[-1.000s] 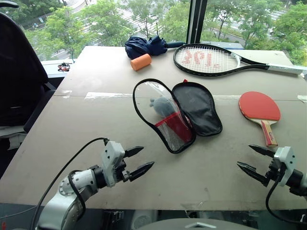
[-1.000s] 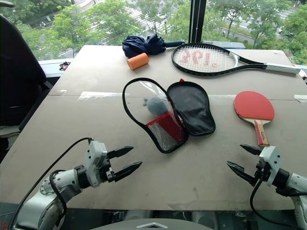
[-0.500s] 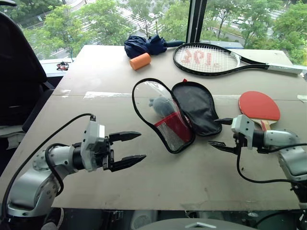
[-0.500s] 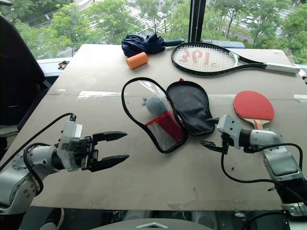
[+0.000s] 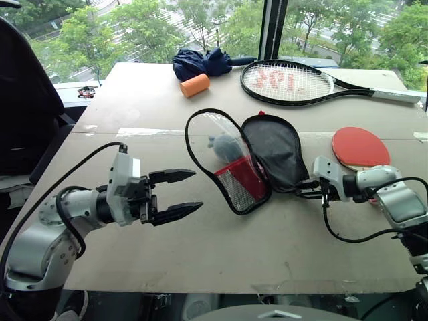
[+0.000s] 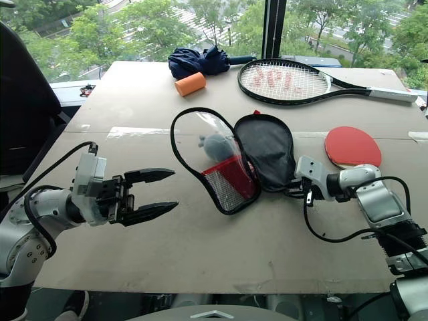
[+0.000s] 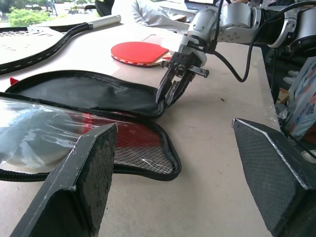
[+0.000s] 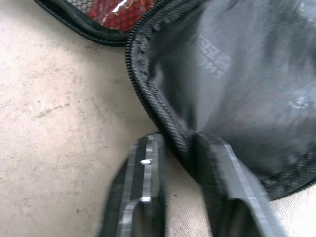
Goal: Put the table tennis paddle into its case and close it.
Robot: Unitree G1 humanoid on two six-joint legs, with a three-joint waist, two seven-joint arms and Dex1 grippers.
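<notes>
Right gripper (image 5: 306, 189) is closing on the case (image 5: 271, 152) rim, having come in from the near table edge; left gripper (image 5: 177, 194) hovers, fingers apart, higher than before. The brown table (image 5: 134, 100) stands by a window with trees outside. The paddle (image 5: 360, 146) lies beyond the right arm, with racket (image 5: 287, 83) and umbrella (image 5: 204, 63) at the far edge.

Left wrist view: the right gripper (image 7: 170, 94) is closing on the black flap's edge.

Right wrist view: fingers (image 8: 148, 173) straddle the zip edge.

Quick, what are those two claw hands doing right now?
Left gripper: open, holding nothing, hovering over the table.
Right gripper: closing on the black edge of the case.
</notes>
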